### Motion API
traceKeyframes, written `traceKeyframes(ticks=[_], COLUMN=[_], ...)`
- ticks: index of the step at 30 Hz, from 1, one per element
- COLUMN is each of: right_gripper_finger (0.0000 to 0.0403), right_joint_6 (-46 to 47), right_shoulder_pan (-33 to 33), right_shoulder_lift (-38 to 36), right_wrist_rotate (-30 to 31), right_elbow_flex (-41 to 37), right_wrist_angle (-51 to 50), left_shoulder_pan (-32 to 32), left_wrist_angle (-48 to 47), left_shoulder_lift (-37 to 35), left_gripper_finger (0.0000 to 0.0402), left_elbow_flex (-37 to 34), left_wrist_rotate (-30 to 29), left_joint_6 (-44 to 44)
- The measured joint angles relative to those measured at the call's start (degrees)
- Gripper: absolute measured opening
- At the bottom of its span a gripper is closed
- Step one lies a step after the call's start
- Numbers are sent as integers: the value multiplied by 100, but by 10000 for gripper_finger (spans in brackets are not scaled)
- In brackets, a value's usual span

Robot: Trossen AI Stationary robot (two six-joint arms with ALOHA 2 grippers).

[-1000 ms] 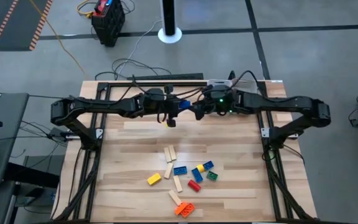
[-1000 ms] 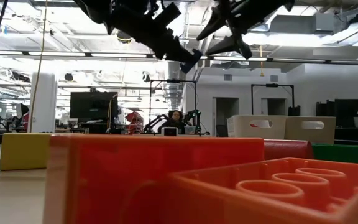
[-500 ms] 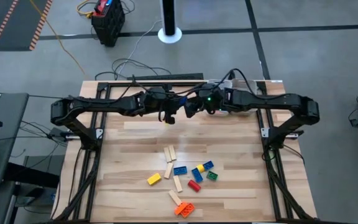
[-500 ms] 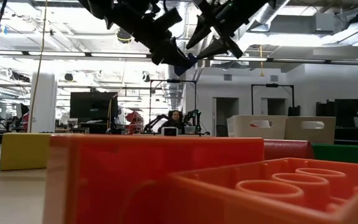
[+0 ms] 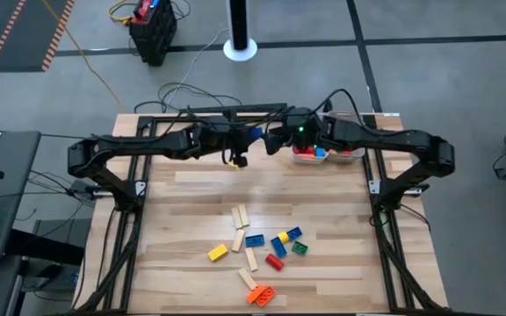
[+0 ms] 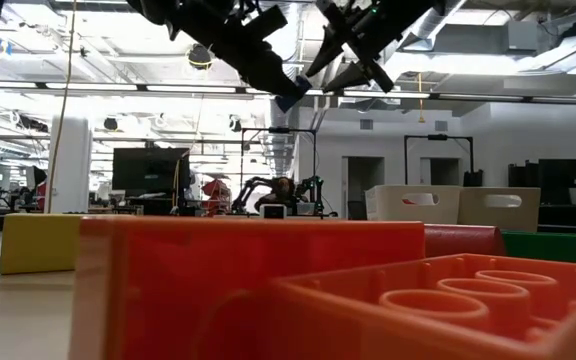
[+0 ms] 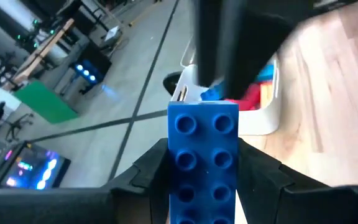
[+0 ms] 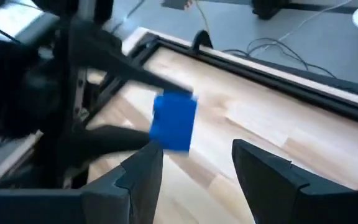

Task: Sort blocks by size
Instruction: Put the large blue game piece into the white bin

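Observation:
My left gripper (image 5: pixel 244 140) hangs high over the table's far middle, shut on a blue studded brick (image 7: pixel 202 155). My right gripper (image 8: pixel 207 165) faces it from the right, open. In the right wrist view the brick (image 8: pixel 174 121) shows just past one of its fingertips (image 8: pixel 146 155); they look apart. The other blocks lie loose on the near half of the table: pale wooden bars (image 5: pixel 240 218), some blue bricks (image 5: pixel 254 240), two yellow ones (image 5: pixel 218 254), a red one (image 5: pixel 275 261), a green one (image 5: pixel 299 248) and an orange one (image 5: pixel 258 295). My left gripper pinches the blue brick by its two long sides (image 7: pixel 174 174) between its two fingers (image 7: pixel 148 171). The fingers lie along the brick, whose far end (image 6: pixel 290 95) sticks out past the fingertips toward my right gripper. It is lifted clear of the table, slanting slightly down.
A white tray (image 5: pixel 351 156) with red, blue and yellow blocks in it sits at the table's far right, under my right arm. A black frame rail (image 5: pixel 227 112) runs along the far edge. Bare wood lies between the grippers and the loose blocks.
Both grippers have gone a little toward the table's far edge and risen slightly, the left one keeping its hold on the blue brick. My right arm has drawn back far enough that the white tray under it now shows.

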Motion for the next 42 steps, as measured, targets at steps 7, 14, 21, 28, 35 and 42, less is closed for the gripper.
traceKeyframes(ticks=[7, 14, 21, 28, 35, 42], right_gripper_finger=[232, 232, 232, 216, 149, 132], right_joint_6=[-16, -117, -167, -441, -594, -706], right_shoulder_pan=[-118, -120, -127, -136, -165, -230], right_shoulder_lift=[-13, -13, 174, 181, 179, 175], right_wrist_rotate=[-487, -595, -814, -825, -1204, -1523], right_elbow_flex=[0, 0, 0, -4, 0, 4], right_wrist_angle=[273, 486, 599, 673, 607, 435], left_shoulder_pan=[-42, -184, -325, -521, -638, -685], left_wrist_angle=[-28, 222, 540, 524, 522, 486], left_shoulder_lift=[7, 9, 9, 9, 15, 20], left_gripper_finger=[140, 140, 140, 140, 140, 162], left_elbow_flex=[-2, -4, -7, -11, -13, -13], left_wrist_rotate=[-35, -20, -13, -52, -279, -452], left_joint_6=[97, 14, -141, -221, -411, -304])
